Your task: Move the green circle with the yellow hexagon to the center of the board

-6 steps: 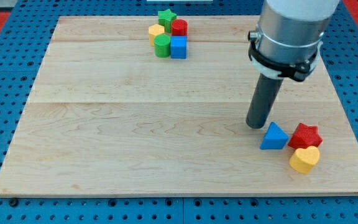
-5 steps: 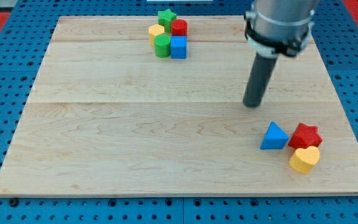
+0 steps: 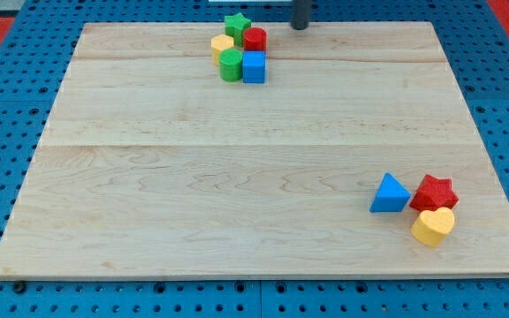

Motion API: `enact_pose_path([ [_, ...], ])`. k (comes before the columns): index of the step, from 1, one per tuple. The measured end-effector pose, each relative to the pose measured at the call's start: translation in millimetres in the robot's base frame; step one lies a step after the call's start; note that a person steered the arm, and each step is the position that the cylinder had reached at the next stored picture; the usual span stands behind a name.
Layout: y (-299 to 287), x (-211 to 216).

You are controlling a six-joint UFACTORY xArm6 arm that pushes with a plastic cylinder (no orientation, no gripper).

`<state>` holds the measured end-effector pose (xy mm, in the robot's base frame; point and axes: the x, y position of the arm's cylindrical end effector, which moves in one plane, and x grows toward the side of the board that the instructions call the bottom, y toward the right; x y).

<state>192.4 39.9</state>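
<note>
The green circle [image 3: 231,64] stands near the board's top edge, touching the yellow hexagon [image 3: 222,46] just above and to its left. They sit in a tight cluster with a green star [image 3: 237,24], a red circle [image 3: 254,39] and a blue square [image 3: 254,66]. My tip [image 3: 300,26] is at the view's top edge, to the right of the cluster and apart from it. Only the rod's lower end shows.
A blue triangle [image 3: 389,193], a red star [image 3: 435,192] and a yellow heart [image 3: 433,226] lie together at the board's lower right. The wooden board [image 3: 193,177] rests on a blue pegboard surface.
The rod has moved from beside the blue triangle at the lower right up and left to the board's top edge. No block has moved.
</note>
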Motion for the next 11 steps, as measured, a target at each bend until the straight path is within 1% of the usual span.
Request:
enact_pose_path([
  [1, -51, 0],
  [3, -65, 0],
  [4, -91, 0],
  [5, -138, 2],
  [6, -158, 15],
  [7, -90, 20],
  [8, -66, 23],
  [9, -74, 68],
  [10, -108, 78],
  [11, -122, 78],
])
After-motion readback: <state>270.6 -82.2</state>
